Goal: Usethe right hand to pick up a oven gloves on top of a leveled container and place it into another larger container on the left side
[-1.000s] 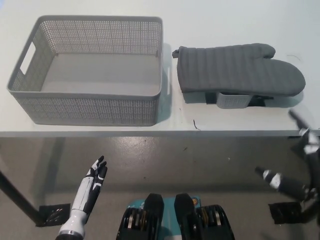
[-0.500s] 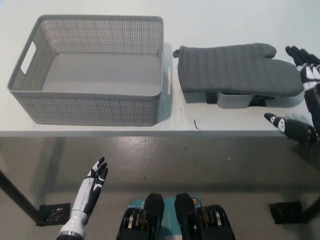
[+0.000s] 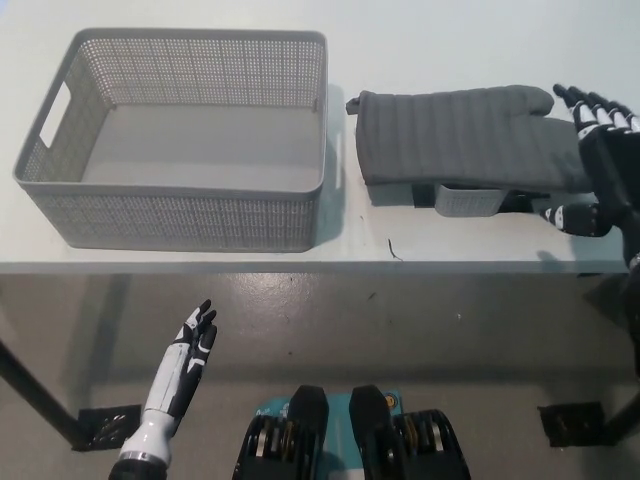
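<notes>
quilted grey oven glove (image 3: pixel 465 137), perforated plastic basket (image 3: pixel 180 215), open right hand (image 3: pixel 603 160)

No readable txt, labels, brands, nos. or signs anywhere in head view. Checked: grey oven glove (image 3: pixel 465 135) at 1 o'clock, plain quilted fabric, no tag legible. Small container (image 3: pixel 467 200) under it, no print seen. Large perforated basket (image 3: pixel 175 130) at 11 o'clock, walls & floor unmarked. White table (image 3: pixel 450 40), no stickers. Black right hand (image 3: pixel 600 150) at 3 o'clock has white patches, no lettering legible. White left hand (image 3: pixel 185 360) at 7 o'clock likewise unmarked.
</notes>
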Tool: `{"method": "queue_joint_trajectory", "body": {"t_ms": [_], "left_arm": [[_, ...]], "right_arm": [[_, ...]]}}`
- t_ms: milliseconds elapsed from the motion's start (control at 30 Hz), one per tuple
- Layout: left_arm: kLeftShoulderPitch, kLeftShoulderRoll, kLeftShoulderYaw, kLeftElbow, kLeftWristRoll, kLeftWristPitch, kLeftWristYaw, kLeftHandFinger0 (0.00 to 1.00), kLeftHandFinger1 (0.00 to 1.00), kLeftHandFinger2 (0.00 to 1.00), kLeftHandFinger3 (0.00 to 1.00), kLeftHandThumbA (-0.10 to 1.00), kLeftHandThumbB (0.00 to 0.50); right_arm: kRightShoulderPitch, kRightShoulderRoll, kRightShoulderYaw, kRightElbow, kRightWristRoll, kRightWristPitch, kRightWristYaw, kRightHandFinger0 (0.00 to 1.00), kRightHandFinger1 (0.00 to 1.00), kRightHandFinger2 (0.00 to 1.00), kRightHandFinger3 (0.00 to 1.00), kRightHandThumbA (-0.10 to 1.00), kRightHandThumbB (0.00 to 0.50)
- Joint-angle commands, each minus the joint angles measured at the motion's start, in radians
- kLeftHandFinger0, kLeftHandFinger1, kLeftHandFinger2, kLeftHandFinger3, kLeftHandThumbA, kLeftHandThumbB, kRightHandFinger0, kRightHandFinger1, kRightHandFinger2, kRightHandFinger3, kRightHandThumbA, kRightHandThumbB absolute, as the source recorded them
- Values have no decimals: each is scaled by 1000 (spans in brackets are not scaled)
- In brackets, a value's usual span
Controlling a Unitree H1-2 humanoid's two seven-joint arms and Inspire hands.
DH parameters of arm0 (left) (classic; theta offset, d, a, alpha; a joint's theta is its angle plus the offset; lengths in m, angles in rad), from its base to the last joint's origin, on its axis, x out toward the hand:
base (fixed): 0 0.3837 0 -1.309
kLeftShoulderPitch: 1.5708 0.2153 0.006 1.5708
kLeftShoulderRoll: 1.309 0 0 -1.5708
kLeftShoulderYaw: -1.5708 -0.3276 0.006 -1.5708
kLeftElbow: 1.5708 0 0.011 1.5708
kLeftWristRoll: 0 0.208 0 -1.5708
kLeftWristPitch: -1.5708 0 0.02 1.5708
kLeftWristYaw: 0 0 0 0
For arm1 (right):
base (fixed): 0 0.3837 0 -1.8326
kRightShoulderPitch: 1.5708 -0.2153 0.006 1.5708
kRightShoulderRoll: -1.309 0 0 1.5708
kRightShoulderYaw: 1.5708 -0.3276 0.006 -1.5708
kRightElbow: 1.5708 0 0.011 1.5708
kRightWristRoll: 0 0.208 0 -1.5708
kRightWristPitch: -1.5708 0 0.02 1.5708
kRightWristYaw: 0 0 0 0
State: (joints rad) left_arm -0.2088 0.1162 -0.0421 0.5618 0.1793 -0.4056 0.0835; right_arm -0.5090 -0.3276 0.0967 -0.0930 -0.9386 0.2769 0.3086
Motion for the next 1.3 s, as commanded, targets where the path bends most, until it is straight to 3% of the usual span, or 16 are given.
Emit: {"method": "queue_joint_trajectory", "body": {"t_ms": [0, 733, 1100, 1167, 1267], "left_arm": [[-23, 12, 5, 2, -6, -59, 7, 1000, 1000, 1000, 1000, 1000, 499], [-33, 20, -9, 15, -8, -64, -6, 1000, 1000, 1000, 1000, 1000, 480], [-28, 16, -9, 2, -20, -56, -24, 1000, 1000, 1000, 1000, 1000, 500], [-26, 16, -10, -2, -16, -54, -23, 1000, 1000, 1000, 1000, 1000, 500], [-31, 18, -13, 6, -7, -64, -15, 1000, 1000, 1000, 1000, 1000, 494]], "right_arm": [[-73, -13, 27, 63, -45, 67, 2, 1000, 1000, 1000, 1000, 1000, 316], [-188, 37, 82, 327, -10, 83, -141, 1000, 1000, 1000, 1000, 1000, 364], [-243, 50, 105, 398, -11, 96, -180, 1000, 1000, 1000, 1000, 1000, 355], [-256, 52, 113, 432, -18, 84, -224, 1000, 1000, 1000, 1000, 1000, 354], [-296, 51, 127, 583, -39, 33, -405, 1000, 1000, 1000, 1000, 1000, 350]]}}
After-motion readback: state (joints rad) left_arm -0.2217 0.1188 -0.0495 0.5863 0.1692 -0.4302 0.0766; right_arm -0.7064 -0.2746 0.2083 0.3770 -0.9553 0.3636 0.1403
